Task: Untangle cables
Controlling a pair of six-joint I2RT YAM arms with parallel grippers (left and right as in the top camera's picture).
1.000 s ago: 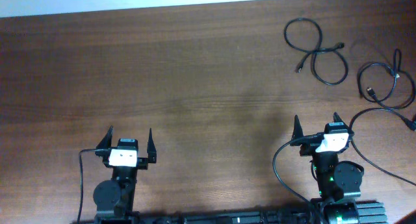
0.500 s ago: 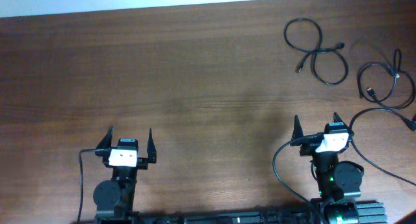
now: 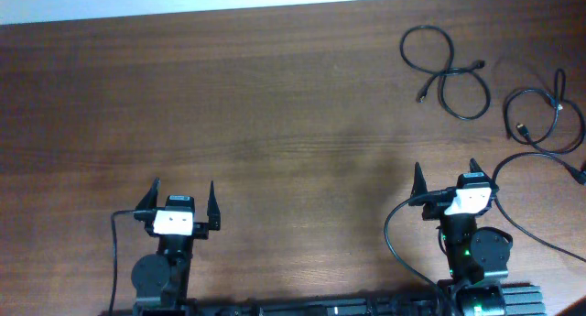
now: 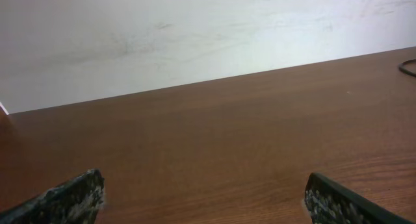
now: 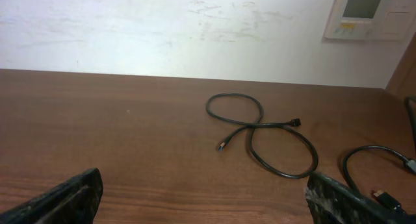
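Two thin black cables lie apart at the table's far right. One cable (image 3: 446, 70) forms a figure-eight with two loops; it also shows in the right wrist view (image 5: 260, 134). The second cable (image 3: 542, 117) is a loop with plugs, further right, partly seen in the right wrist view (image 5: 383, 164). My left gripper (image 3: 183, 199) is open and empty near the front left edge. My right gripper (image 3: 446, 179) is open and empty at the front right, well short of both cables.
A black wire (image 3: 540, 201) curves from the table's right edge past my right gripper. A white wall (image 5: 162, 29) stands behind the far table edge, with a wall panel (image 5: 367, 13) at the right.
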